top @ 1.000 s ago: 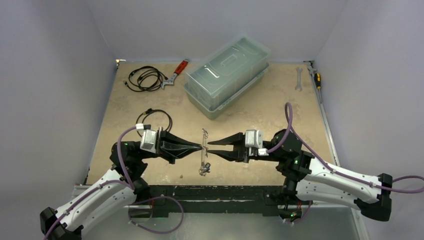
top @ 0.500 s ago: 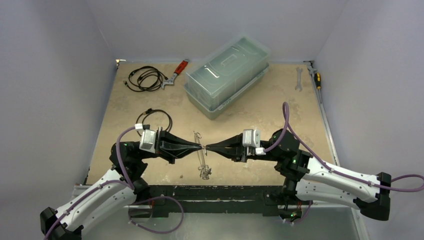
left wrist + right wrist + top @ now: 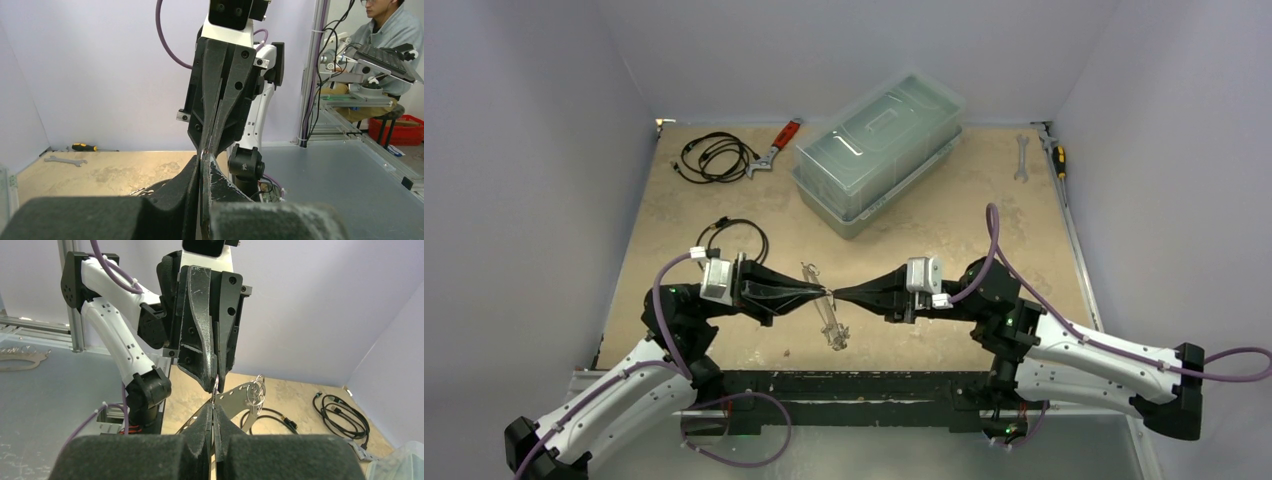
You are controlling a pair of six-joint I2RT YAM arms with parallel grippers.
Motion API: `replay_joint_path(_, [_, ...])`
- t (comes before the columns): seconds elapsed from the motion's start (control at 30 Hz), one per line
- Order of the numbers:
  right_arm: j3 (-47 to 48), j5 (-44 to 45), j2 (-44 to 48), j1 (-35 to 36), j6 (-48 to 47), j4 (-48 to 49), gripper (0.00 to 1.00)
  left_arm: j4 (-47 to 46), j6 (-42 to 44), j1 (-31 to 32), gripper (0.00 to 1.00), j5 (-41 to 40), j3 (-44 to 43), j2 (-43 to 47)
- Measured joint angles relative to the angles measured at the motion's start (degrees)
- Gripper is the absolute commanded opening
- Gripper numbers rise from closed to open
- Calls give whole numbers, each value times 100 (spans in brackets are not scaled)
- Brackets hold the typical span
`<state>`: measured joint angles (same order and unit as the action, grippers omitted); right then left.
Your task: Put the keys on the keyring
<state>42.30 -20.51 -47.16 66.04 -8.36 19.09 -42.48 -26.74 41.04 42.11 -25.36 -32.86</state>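
Left fingers (image 3: pixel 807 292) and right fingers (image 3: pixel 856 293) meet tip to tip above the worktop (image 3: pixel 984 210), both pressed shut on the thin white keyring (image 3: pixel 828 317) tilted between them. Keys (image 3: pixel 837 338) hang at its near end.

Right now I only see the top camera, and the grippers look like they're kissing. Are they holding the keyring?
Observer: Looks like it. The right wrist view shows the left gripper and right gripper both shut, tip to tip, on the keyring.
Operator: What does it look like close up?
Observer: It's a pale strip with a row of little holes.
Operator: Is anything on it?
Observer: Some small silver bits hang at one end. I can't tell what they are.
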Motion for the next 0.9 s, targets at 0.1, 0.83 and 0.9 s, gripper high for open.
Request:
replay_joint_path(0.1, [0, 2, -46, 0, 11, 24, 0, -4, -26, -15, 0, -24, 9, 13])
replay_joint_path(0.83, [-20, 46, 157, 0, 31, -170, 33, -42, -81, -118, 0, -35, 74, -4])
replay_joint_path(0.9, [-20, 35, 127, 0, 22, -170, 39, -66, -105, -160, 0, -35, 74, -44])
